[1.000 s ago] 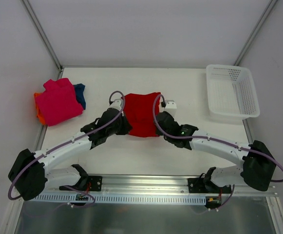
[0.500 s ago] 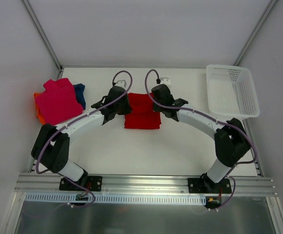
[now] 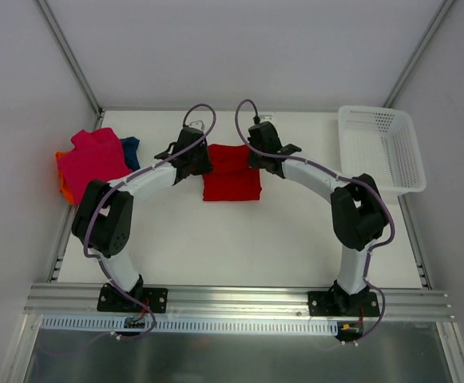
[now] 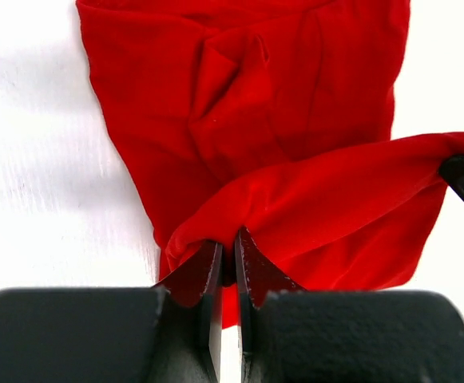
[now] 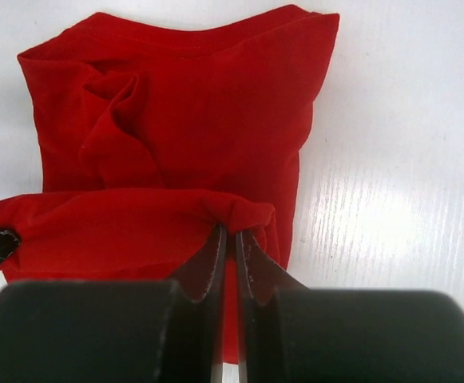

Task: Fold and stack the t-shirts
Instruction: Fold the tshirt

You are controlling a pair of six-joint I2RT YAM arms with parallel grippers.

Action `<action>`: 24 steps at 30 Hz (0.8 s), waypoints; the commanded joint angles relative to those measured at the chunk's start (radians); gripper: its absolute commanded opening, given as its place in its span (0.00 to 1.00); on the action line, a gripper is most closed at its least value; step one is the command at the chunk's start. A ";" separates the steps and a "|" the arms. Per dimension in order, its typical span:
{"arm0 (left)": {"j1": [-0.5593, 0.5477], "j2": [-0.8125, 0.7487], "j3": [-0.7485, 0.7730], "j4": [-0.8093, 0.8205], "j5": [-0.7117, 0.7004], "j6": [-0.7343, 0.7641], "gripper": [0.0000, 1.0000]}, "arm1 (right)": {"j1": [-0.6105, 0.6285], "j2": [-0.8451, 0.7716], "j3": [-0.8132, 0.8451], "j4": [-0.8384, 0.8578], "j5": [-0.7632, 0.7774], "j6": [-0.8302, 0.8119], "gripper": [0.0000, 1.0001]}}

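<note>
red t-shirt (image 3: 232, 182), mid-fold: lifted edge pinched at either corner by left tool (image 4: 226, 249) and right tool (image 5: 230, 236); best carried level and taut, laid flush on its far edge.

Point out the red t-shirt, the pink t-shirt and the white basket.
red t-shirt (image 3: 232, 183): top external view, middle of the folded cloth.
pink t-shirt (image 3: 96, 167): top external view, centre of its body.
white basket (image 3: 383, 187): top external view, its near wall.

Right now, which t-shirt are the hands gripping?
The bright red cloth t-shirt, pinched by left hand and right hand. The magenta-pink, orange and dark blue ones lie piled aside.
</note>
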 commanded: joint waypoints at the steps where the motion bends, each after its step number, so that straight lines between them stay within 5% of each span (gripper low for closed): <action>1: 0.025 -0.002 0.049 0.022 0.013 0.020 0.00 | -0.030 -0.001 0.077 0.010 0.005 -0.036 0.00; 16: 0.095 0.174 0.308 0.024 0.097 -0.002 0.00 | -0.117 0.187 0.404 -0.056 -0.053 -0.061 0.00; 24: 0.153 0.381 0.553 0.028 -0.001 -0.045 0.00 | -0.183 0.500 0.863 -0.055 -0.148 -0.032 0.00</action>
